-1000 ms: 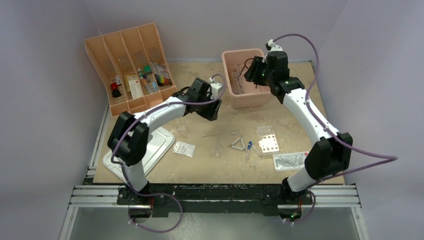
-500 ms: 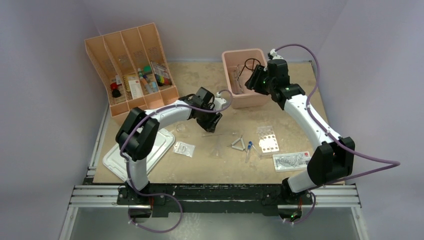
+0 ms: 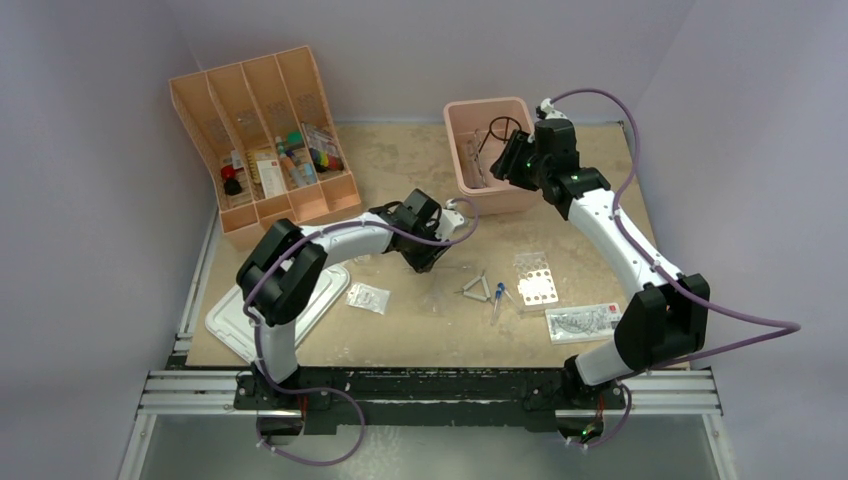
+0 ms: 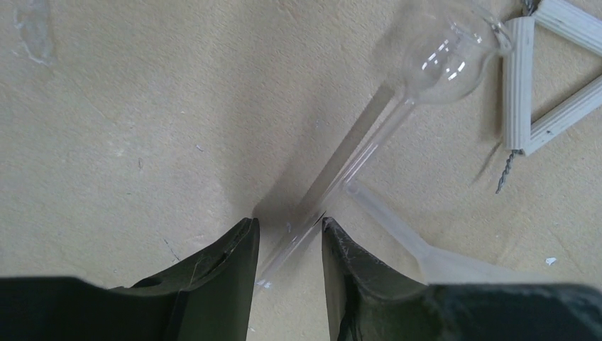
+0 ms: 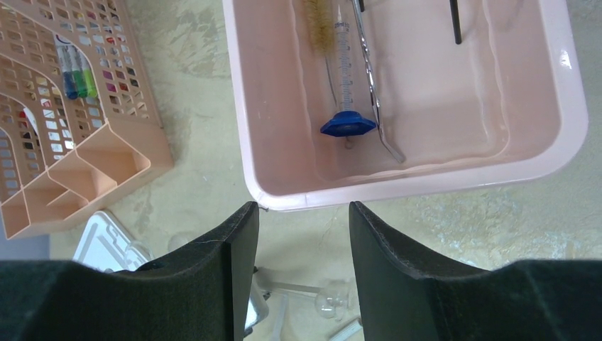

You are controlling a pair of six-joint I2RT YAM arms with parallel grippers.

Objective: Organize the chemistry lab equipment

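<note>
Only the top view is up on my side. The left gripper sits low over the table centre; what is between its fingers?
Observer: The left gripper straddles the thin stem of a clear glass thistle funnel lying flat; its jaws stand apart, not pinching it.
Reviewer: Anything crowding that stem?
Observer: A translucent plastic funnel's stem angles away from it close to the gripper.
Reviewer: What lies in the pink tub?
Observer: A syringe with a blue end, a bristle brush and metal forceps, side by side.
</note>
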